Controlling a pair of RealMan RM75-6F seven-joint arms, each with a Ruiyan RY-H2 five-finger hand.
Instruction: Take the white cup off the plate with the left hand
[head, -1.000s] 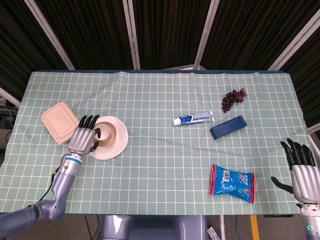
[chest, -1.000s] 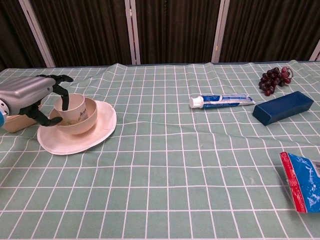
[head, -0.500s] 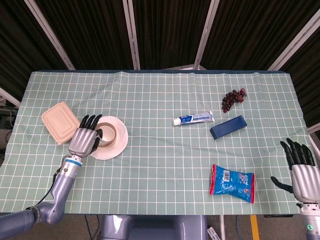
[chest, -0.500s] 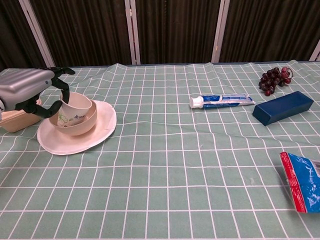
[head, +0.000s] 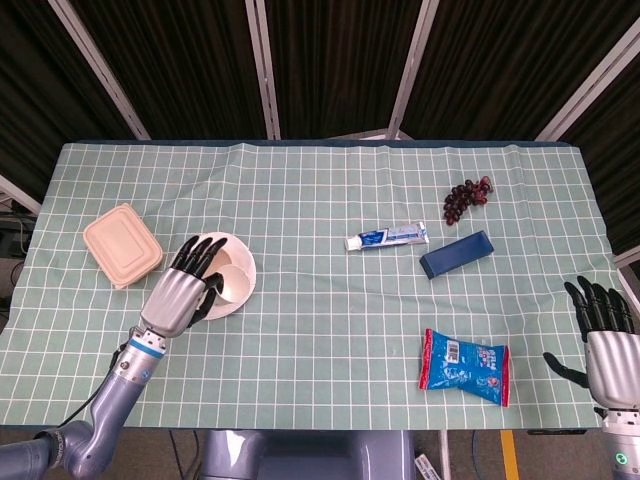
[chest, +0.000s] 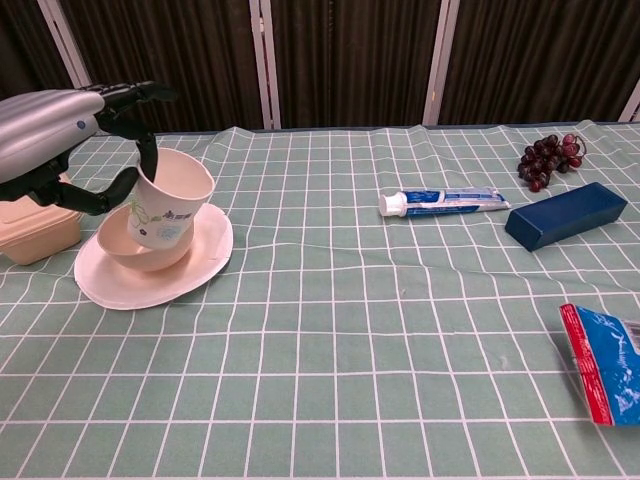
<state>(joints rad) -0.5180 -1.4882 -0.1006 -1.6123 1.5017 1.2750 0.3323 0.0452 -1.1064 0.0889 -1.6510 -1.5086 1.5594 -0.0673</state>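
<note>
Left hand (chest: 55, 135) grips the white cup (chest: 170, 198), and I see it tilted, lifted above the bowl (chest: 140, 255) on the plate (chest: 150, 280). At five o'clock of the table (head: 330, 300), my right hand (head: 606, 345) hovers with fingers spread, holding nothing.

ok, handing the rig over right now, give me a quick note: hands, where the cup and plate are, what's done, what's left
Left hand: holds the white cup, fingers over its rim, thumb under its side. The cup is tilted and raised above the bowl.
Right hand: open, holding nothing, at the table's near right edge.
Plate: on the cloth at the left, the bowl sitting on it, the beige lunch box beside it.
Done: cup gripped and lifted out of the bowl.
Left: the cup hangs over the plate; carry it clear and set it on the cloth. Where it goes is your call.
</note>
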